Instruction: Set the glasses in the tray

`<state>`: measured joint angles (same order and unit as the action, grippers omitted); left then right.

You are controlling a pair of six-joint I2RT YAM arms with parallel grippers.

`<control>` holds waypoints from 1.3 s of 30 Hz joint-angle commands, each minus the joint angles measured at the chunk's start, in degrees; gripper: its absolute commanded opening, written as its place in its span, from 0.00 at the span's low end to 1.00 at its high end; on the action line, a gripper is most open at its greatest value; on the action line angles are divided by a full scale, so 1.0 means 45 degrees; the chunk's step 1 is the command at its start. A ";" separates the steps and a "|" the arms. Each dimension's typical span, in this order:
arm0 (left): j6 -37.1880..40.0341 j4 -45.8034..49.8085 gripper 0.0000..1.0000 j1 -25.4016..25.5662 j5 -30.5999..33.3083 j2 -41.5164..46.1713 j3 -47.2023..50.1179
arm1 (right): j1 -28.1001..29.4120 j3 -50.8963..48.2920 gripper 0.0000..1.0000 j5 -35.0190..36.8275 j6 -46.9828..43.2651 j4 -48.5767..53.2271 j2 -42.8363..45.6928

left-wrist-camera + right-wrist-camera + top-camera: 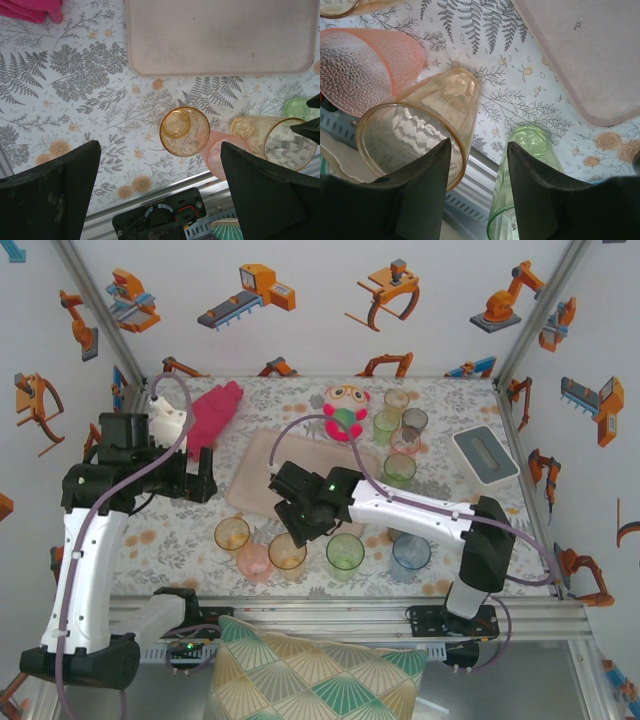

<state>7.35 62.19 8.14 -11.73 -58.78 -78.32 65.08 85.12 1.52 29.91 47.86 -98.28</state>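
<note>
Robot lab cell, aluminium frame, robot-print walls

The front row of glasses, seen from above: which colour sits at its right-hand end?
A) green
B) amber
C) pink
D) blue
D: in the top view the blue glass ends the row on the right, just past the green glass.

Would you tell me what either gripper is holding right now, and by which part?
Nothing is held. The left gripper hangs open above the table; the right gripper stands open at the rim of the amber glass, not clamping it.
</note>
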 commanded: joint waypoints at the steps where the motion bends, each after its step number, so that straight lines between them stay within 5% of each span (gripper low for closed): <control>1: 0.0160 0.0222 0.97 -0.0071 -0.0293 0.0192 -0.0059 | 0.0077 0.0293 0.46 0.0227 -0.0153 -0.0102 -0.0098; 39: 0.0157 0.0231 0.97 -0.0073 -0.0446 0.0268 -0.0182 | 0.0075 0.0700 0.17 0.1898 -0.0524 0.0479 0.0048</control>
<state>7.35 62.22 8.14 -13.34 -58.24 -78.32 65.08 85.62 8.21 28.62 48.56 -100.05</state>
